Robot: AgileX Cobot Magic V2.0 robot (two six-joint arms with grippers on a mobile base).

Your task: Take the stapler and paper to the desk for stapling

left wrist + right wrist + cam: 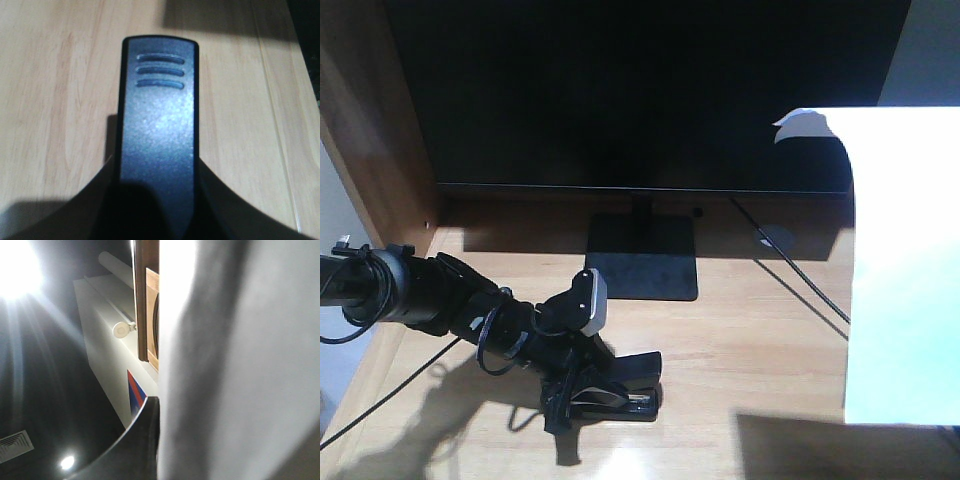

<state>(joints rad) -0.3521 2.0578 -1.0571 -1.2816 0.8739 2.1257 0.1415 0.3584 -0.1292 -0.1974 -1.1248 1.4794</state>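
With left pincer (575, 385) clenched on the stapler (620, 385), held it flat on the counter (750, 350) at lower centre, long axis aimed rightward at the paper (905, 270) hanging along the right edge, seemingly pinched by the right pincer (157, 440).

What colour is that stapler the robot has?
The stapler is dark blue with black edges and a speckled texture, clearest in the left wrist view.

Probably an office: monitor (640, 90) on wooden desk (770, 340).

No legible text on any surface
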